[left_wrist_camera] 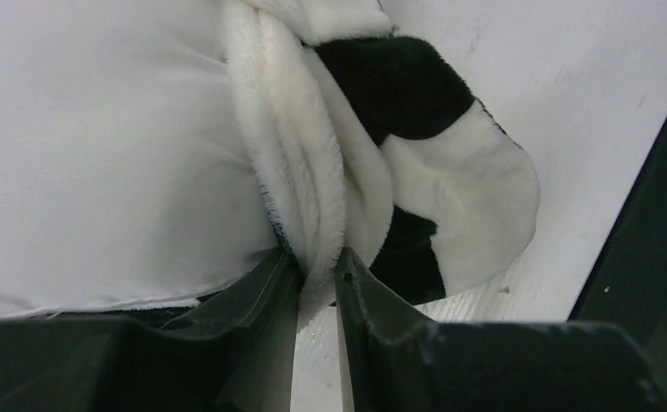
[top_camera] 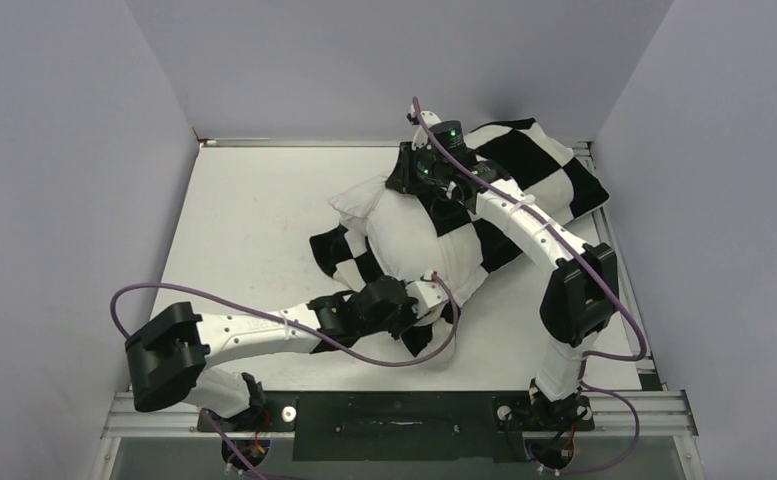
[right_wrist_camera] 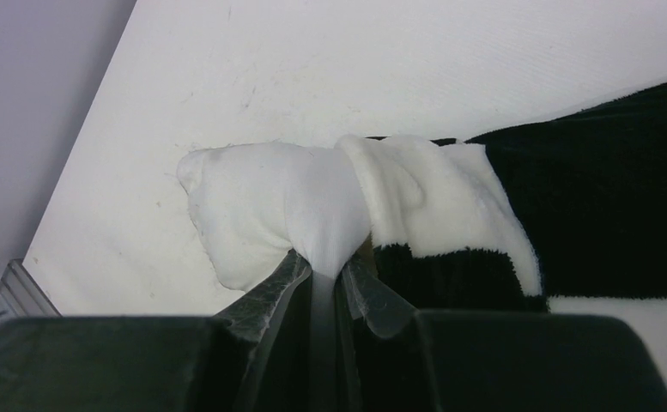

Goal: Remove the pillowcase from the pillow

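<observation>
The plain white pillow (top_camera: pixel 404 230) lies mid-table, its left end bare. The black-and-white checkered pillowcase (top_camera: pixel 534 170) still covers its far right part and is bunched around the near side (top_camera: pixel 349 255). My left gripper (top_camera: pixel 434 292) is shut on a fuzzy white fold of the pillowcase's edge (left_wrist_camera: pixel 317 249), with the pillow (left_wrist_camera: pixel 98 154) to its left. My right gripper (top_camera: pixel 406 188) is shut on a pinch of the pillow's bare corner (right_wrist_camera: pixel 265 202), with the pillowcase (right_wrist_camera: pixel 604 206) bunched just to its right.
The white table (top_camera: pixel 254 220) is boxed by grey walls on the left, back and right. A metal rail (top_camera: pixel 394 410) with both arm bases runs along the near edge. Purple cables (top_camera: pixel 124 300) loop off both arms over the table.
</observation>
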Tool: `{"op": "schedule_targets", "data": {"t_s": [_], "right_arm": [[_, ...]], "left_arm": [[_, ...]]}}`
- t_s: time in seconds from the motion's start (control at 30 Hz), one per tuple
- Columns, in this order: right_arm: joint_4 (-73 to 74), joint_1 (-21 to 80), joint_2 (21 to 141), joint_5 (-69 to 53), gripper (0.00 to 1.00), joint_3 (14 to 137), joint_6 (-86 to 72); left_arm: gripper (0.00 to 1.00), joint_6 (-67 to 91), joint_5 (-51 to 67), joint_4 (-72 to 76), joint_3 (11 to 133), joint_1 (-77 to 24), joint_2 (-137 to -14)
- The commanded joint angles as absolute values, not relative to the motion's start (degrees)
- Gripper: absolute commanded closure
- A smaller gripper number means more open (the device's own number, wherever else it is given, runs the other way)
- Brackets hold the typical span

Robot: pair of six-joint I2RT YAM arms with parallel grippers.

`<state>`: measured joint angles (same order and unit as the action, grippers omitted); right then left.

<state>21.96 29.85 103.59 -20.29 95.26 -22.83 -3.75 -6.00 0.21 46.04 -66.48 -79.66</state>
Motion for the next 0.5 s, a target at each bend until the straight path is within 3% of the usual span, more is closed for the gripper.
{"op": "schedule_targets", "data": {"t_s": [0.0, 0.2, 0.47], "right_arm": [[0.48, 27.76, 102.69, -18.83, 0.95, 100.27, -26.73], [-2.85, 28.79, 101.15, -25.60, 0.95, 93.01, -27.59], [-2.41, 28.92, 96.23, -27.87, 0.94, 84.98, -26.18]], "left_arm": [[0.76, -0.35, 0.49, -4.72, 48.06, -71.92, -85.82], [0.38, 6.01, -2.60, 1.01, 50.33, -71.61, -83.53], [0.16, 14.61, -7.12, 0.99, 51.09, -68.66, -72.76]]}}
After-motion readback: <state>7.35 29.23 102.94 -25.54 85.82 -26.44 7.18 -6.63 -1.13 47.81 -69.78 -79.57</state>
